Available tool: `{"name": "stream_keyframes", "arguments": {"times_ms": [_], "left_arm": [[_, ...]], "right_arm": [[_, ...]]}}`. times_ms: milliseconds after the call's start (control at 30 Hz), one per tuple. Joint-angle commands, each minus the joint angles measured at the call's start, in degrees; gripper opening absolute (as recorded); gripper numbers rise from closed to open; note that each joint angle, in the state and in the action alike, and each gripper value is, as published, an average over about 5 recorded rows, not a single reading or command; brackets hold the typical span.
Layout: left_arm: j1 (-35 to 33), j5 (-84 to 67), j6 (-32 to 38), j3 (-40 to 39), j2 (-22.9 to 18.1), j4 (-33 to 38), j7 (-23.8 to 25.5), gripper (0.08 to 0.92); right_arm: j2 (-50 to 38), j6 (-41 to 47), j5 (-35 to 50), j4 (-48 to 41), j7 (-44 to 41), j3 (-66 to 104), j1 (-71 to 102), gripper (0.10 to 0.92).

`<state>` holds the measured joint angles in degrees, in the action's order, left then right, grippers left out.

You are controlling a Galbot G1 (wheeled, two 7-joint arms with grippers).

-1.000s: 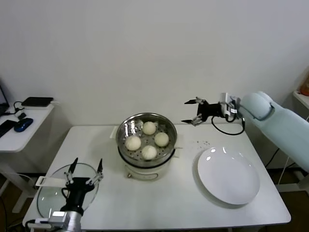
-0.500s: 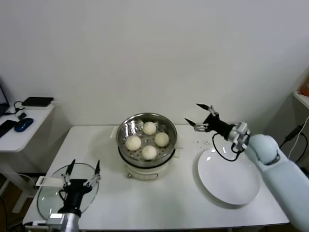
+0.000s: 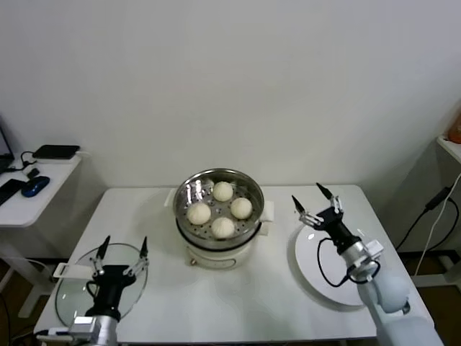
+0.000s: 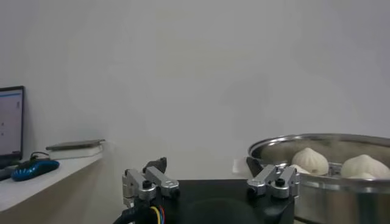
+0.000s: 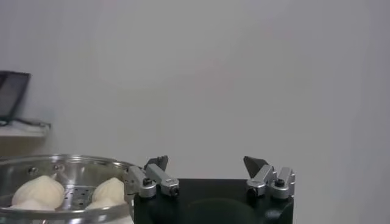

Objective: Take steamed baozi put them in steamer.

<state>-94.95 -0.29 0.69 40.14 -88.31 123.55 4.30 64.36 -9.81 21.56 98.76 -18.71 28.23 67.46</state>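
All four baozi (image 3: 218, 208) already sit in the steamer (image 3: 219, 189), spread round its perforated floor, so the loading looks done. The right gripper (image 3: 318, 204) hangs empty with jaws wide over the plate (image 3: 346, 277), at 3 o'clock from the steamer. The step now seems to be a clean retreat: keep it high and clear of the steel rim (no bun on the plate, as far as I can tell). The left gripper (image 3: 119, 252), also wide and empty, waits over the glass lid (image 3: 72, 292) at 8 o'clock.
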Motion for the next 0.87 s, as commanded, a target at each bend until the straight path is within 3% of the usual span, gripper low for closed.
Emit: {"name": "stream_keyframes", "arguments": {"times_ms": [33,867], "left_arm": [[0.64,2.33,-0.04,0.36,0.56,-1.15,-0.26,0.823],[1.46,2.72,-0.51,0.52,1.14,-2.50,-0.52,0.823]], "right_arm": [[9.89,-4.20,0.54,2.23,4.67,5.29,13.76,0.823],[9.19,-5.27,2.62,2.10,4.56,4.47,16.10,0.823]]}}
